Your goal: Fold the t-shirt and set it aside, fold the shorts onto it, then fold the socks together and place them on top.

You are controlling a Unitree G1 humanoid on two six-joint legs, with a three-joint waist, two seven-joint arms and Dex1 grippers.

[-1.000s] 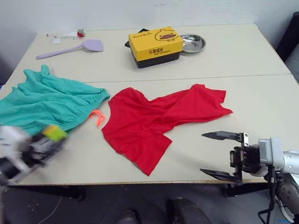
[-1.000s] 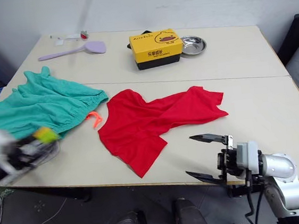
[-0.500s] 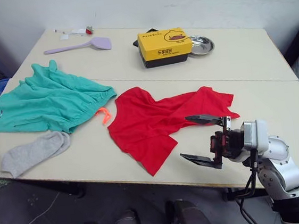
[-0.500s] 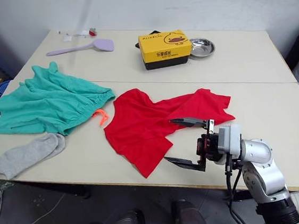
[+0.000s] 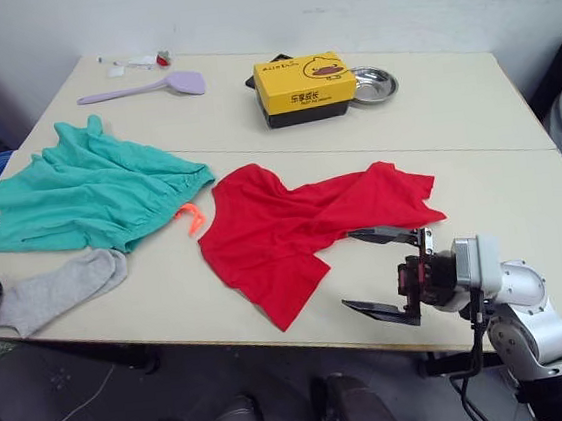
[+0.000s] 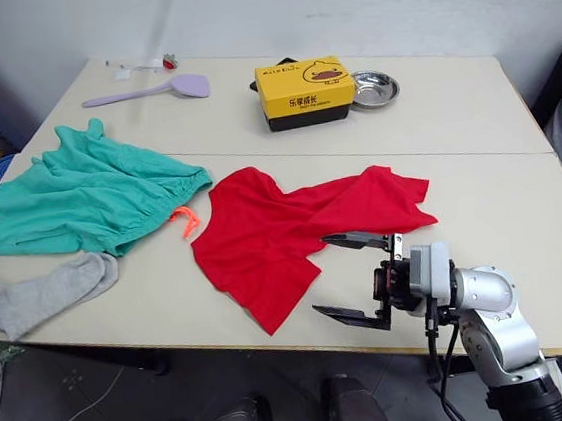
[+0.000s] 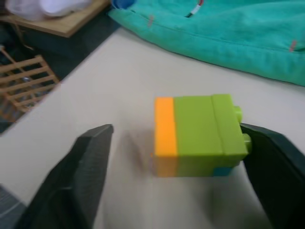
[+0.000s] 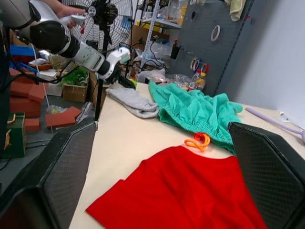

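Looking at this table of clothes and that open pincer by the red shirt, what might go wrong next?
The crumpled bright red cotton t-shirt lies bunched, so the open right pincer may pinch two layers at once. The grey knit sock sits at the table's near edge and could slip off. The left pincer has a green and orange toy block between its fingers, which may hinder grasping.

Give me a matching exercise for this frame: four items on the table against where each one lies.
Items:
1. t-shirt
2. shorts
3. socks
4. yellow box

Places:
A. far side, beside the metal bowl
B. near left edge, in front of the shorts
C. left part of the table, orange drawstring at its right
D. middle, just ahead of the open right gripper

Pairs: 1-D, 2-C, 3-B, 4-A
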